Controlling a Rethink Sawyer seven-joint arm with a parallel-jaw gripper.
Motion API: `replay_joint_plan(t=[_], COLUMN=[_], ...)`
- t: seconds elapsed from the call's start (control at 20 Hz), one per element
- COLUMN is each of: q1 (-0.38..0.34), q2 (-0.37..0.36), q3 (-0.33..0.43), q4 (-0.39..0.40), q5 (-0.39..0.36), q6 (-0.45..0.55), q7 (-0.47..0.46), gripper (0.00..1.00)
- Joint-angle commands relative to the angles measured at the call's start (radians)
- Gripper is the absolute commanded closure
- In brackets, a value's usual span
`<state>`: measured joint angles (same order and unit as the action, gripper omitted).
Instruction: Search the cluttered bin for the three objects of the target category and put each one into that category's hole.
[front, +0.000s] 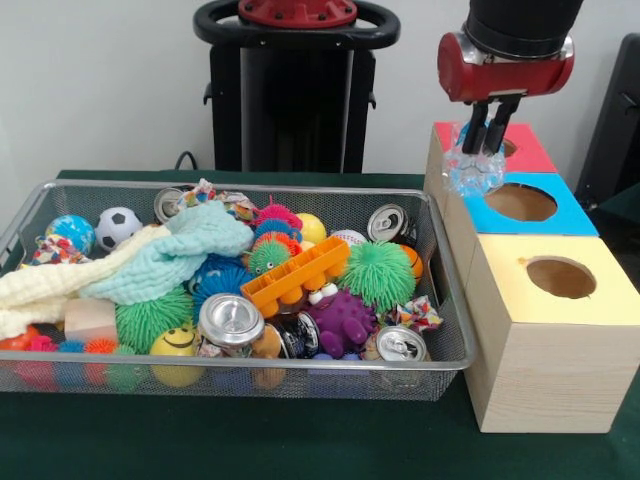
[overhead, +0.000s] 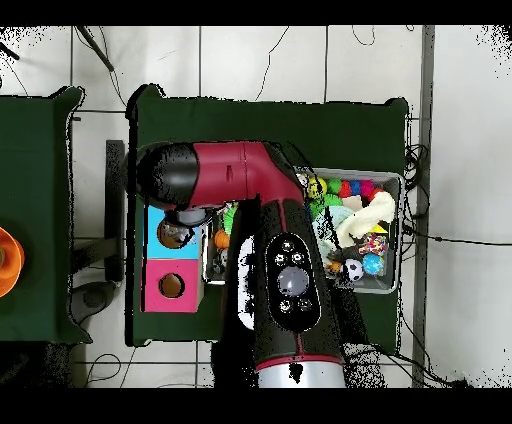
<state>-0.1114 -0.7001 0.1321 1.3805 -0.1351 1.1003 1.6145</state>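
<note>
Bright, even, softly blurred indoor light

A robotics lab or test room, set up for an experiment. The table is draped in dark green cloth and stands on a pale tiled floor, with loose cables trailing across the tiles beside it. Behind the table a black pedestal carries the robot's red base, against a bare white wall. On the table sit a wire bin heaped with assorted toys and, just beside it, a row of wooden boxes with coloured tops and round holes.
</note>
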Motion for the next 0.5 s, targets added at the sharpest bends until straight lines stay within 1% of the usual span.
replay_joint_plan(t=[0.05, 0.5], q1=[0.0, 0.001], q2=[0.037, 0.046], q3=[-0.034, -0.048], q4=[0.036, 0.037], q5=[0.032, 0.075], q6=[0.004, 0.004], q7=[0.234, 0.249], gripper=[1.0, 1.0])
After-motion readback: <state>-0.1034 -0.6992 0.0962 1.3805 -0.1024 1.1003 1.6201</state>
